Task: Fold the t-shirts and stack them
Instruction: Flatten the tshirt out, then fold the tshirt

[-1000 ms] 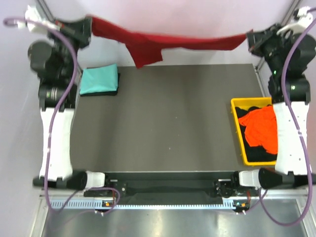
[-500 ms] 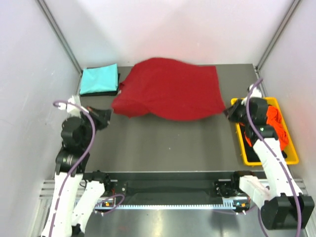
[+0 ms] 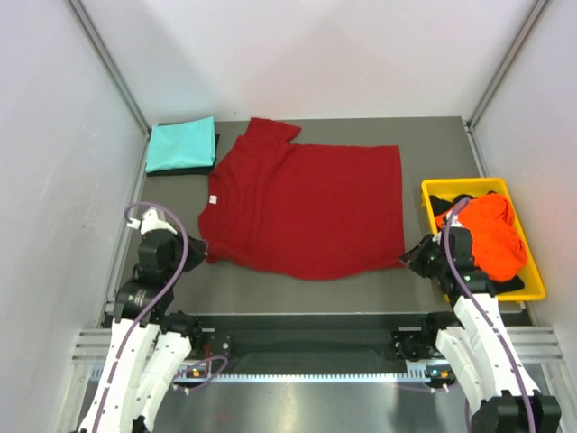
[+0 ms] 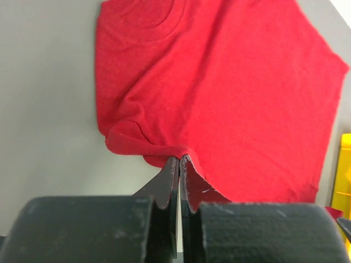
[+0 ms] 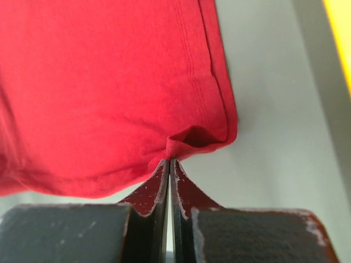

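Dark red t-shirt lies spread flat on the counter, left jaws clamped on its near-left sleeve, right jaws on its near-right hem corner; teal t-shirt folded far-left.

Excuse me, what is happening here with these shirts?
Two arms hold a dark red t-shirt that lies spread flat on the table: the left claw and the right claw are each shut on a near corner. A folded teal t-shirt sits far left; an orange t-shirt and a black t-shirt lie in the yellow bin.
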Available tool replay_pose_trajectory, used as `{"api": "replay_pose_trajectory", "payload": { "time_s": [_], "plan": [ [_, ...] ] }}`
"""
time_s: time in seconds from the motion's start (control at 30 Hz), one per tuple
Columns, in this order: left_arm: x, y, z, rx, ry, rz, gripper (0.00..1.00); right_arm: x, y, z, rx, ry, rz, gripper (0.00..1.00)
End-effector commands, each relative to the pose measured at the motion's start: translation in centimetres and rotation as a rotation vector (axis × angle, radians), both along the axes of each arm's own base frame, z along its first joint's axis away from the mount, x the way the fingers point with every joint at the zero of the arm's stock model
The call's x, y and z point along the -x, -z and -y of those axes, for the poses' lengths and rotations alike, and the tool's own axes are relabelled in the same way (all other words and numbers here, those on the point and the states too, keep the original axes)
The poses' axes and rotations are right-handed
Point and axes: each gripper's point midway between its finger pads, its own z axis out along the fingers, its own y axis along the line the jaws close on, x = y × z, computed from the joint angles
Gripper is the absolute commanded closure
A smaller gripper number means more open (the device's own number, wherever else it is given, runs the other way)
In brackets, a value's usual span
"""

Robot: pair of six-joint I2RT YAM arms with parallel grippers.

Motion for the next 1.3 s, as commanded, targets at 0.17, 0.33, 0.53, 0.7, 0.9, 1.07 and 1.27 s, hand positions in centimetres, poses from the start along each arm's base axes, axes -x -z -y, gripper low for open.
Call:
{"api": "replay_pose_trajectory", "payload": {
  "time_s": [0.17,0.33,0.53,0.7,0.9,1.07,1.27],
  "plan": [
    [-2.2,0.7,0.6,0.025,-0.009,-0.037,1.0,-2.2,-2.6,0.8,0.034,0.037,0.085,1.0],
    [-4.7,0.7,-0.1,-0.071,-0.007,-0.025,1.0,-4.3,-3.1,1.0,0.061,0.03,0.084,1.0],
    [-9.2,0.3,0.5,-0.145,0.049,-0.07,1.0,-8.1,-2.9,2.1,0.146,0.02,0.071,1.0],
    [-12.4,1.9,0.2,-0.172,0.053,-0.135,1.0,-10.8,-2.0,1.8,0.153,-0.026,0.023,1.0],
    [-16.2,2.9,-0.4,-0.135,0.071,-0.165,1.0,-13.1,-1.7,2.1,0.174,-0.028,-0.002,1.0],
    [-18.5,3.6,-0.7,-0.118,0.103,-0.182,1.0,-14.2,-1.1,2.1,0.18,-0.037,-0.029,1.0],
    [-21.1,2.7,-0.4,-0.102,0.139,-0.14,1.0,-14.9,-1.1,2.9,0.219,-0.016,-0.041,1.0]
  ]
}}
